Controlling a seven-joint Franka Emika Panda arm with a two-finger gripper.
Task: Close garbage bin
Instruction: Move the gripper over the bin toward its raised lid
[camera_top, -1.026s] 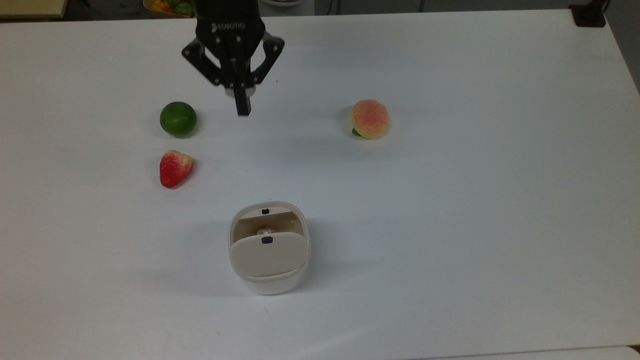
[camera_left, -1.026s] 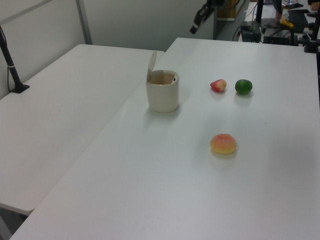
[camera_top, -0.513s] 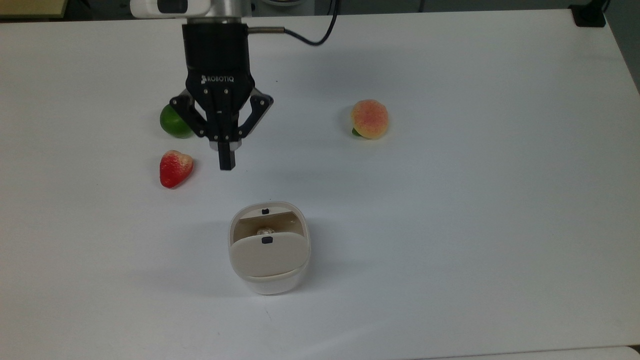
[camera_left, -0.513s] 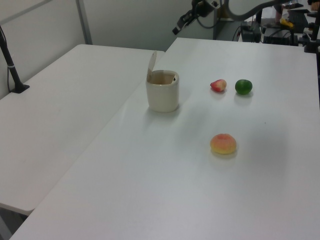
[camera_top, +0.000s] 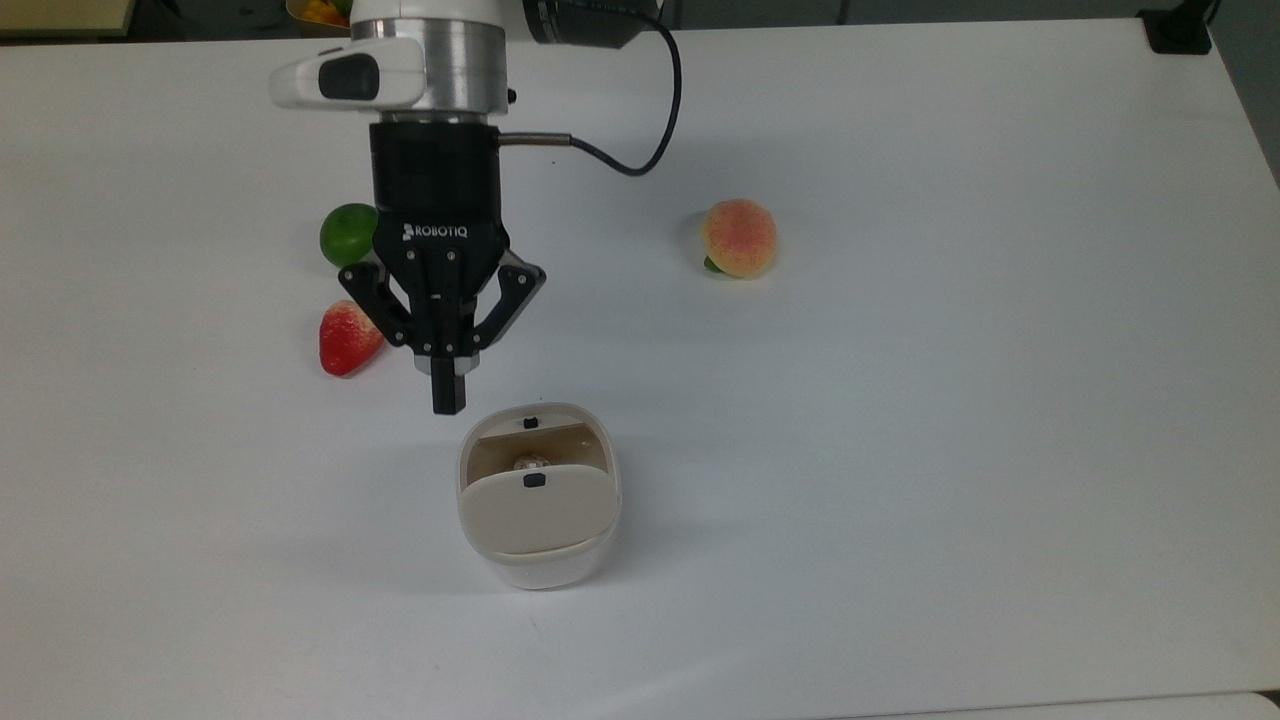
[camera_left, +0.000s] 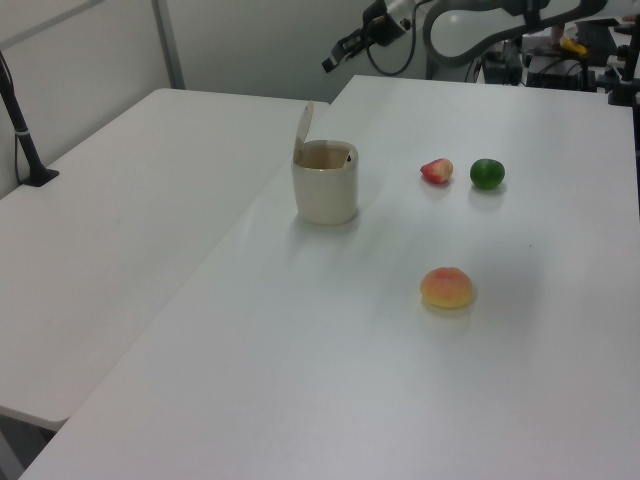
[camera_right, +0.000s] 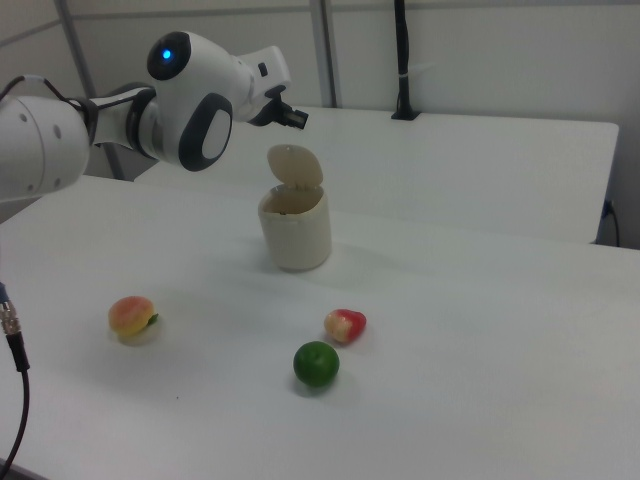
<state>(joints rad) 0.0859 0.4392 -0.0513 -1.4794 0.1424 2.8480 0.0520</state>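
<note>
lid work comes first: we see the garbage bin (camera_top: 537, 495) low in the middle of the top view, on the white table (camera_top: 950, 400), its beige lid (camera_top: 533, 512) standing up on its hinge with the mouth uncovered. to close it well, we judge the gripper (camera_top: 449, 395) should pass over the mouth to the far side of the lid and push it down toward the rim, gently, since the light bin may slide or tip. the gripper hangs just above the bin in the frame, fingers pressed together and holding nothing. beyond it lie a strawberry (camera_top: 347, 338), a lime (camera_top: 345, 235) and a peach (camera_top: 739, 238). in the top view something pale sits inside the bin; we cannot tell what. the gripper's height above the bin is hard to judge. the arm hides part of the lime.
</note>
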